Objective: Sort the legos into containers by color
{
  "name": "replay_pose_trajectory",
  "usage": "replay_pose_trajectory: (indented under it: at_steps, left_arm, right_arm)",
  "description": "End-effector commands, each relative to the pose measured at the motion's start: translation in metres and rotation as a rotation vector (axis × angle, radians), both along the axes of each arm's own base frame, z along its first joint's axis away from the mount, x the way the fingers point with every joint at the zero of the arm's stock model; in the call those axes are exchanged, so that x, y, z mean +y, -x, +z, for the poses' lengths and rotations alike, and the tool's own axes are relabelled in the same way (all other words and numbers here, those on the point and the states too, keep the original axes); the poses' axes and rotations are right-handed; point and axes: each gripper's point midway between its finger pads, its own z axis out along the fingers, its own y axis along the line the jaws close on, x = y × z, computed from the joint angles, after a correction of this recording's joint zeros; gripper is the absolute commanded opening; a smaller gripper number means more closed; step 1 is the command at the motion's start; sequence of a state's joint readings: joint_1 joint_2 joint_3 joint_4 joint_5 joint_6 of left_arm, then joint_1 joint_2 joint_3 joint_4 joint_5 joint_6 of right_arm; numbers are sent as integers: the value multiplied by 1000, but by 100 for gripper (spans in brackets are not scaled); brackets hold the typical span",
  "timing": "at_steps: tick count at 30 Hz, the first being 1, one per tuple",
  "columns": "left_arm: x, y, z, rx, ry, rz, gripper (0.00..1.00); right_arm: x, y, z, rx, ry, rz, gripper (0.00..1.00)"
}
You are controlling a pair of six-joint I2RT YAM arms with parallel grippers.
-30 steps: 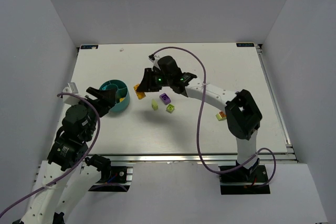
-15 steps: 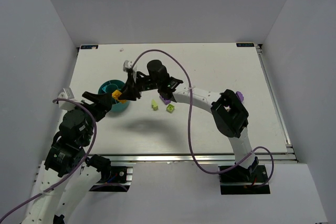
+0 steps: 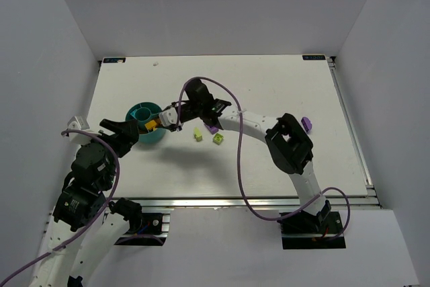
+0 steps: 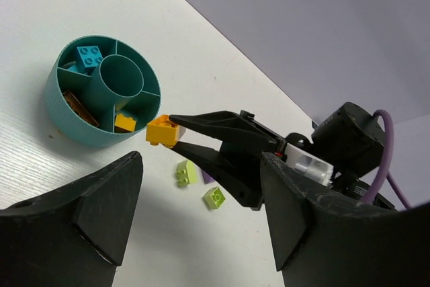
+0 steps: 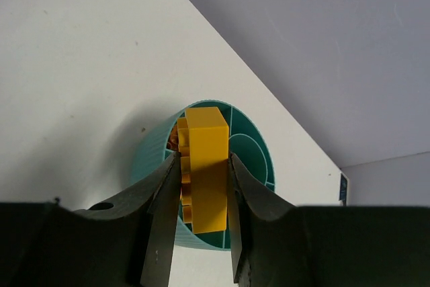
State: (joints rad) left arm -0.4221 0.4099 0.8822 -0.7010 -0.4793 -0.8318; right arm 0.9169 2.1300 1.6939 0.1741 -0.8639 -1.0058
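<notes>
My right gripper (image 3: 158, 122) is shut on an orange brick (image 3: 152, 124) and holds it just over the right rim of the teal divided bowl (image 3: 138, 107). In the right wrist view the brick (image 5: 206, 166) sits between the fingers (image 5: 161, 193), above the bowl (image 5: 151, 159). In the left wrist view the bowl (image 4: 74, 126) holds a cyan brick (image 4: 89, 56), a brown brick (image 4: 80, 107) and another orange brick (image 4: 124, 122) in separate compartments. My left gripper (image 3: 121, 132) is open and empty, just left of and nearer than the bowl.
Two lime bricks (image 3: 198, 135) (image 3: 218, 139) lie on the table right of the bowl. A purple brick (image 3: 211, 128) is partly under the right arm. Another purple piece (image 3: 307, 124) shows by the right arm's elbow. White walls enclose the table.
My right gripper has carried the orange brick left from just right of the bowl to its rim. My left arm has drawn back slightly toward the lower left.
</notes>
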Motion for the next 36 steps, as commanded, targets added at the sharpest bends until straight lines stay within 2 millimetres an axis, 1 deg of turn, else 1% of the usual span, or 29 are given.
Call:
replay_pose_trajectory:
  at_steps: [1,4,9,12,15,18,19,22,23,24,25,27,33,35,36]
  left_arm:
    - [3,3,8,-14,-2,6,80]
    - [2,3,8,-10,-5,4,80]
    - [3,3,7,-6,-7,7,81]
    - [3,3,5,-5,-7,7,81]
    - [2,2,5,-3,-7,6,81]
    - [2,2,5,-5,-6,4,81]
    - [2,2,5,-5,-6,4,81]
    - [1,1,5,-6,-5,1,81]
    - [1,1,5,-4,-5,0,81]
    - [0,0,5,-7,-2,-1,81]
    - [0,0,5,-7,-2,-3,81]
    - [-2,0,4,-6,1,-12,81]
    - [-6,-3,6,-11,4,-25,81]
    - [-10,-5,8,-14,0,-43,80]
    - [-15,-7,10,-23,5,-66,79]
  right_arm:
    - [12,-6,8,-164,-62,51,0]
    - [19,-12,1,-203,-57,49,0]
    - [25,-22,-11,-252,-45,37,0]
    - [27,-25,-16,-269,-36,34,2]
    - [27,-27,-23,-281,-25,30,9]
    - [27,-29,-29,-283,-16,27,19]
    - [27,-29,-30,-281,-14,28,26]
    - [27,-29,-33,-282,-9,25,38]
    - [27,-30,-34,-283,-8,22,40]
    - [26,-29,-33,-283,-11,23,48]
    - [26,-29,-32,-284,-12,23,51]
    - [26,-29,-31,-284,-14,22,52]
    - [27,-30,-20,-277,-39,8,53]
    - [24,-31,-4,-266,-68,-33,52]
    - [19,-32,20,-269,-101,-62,52]
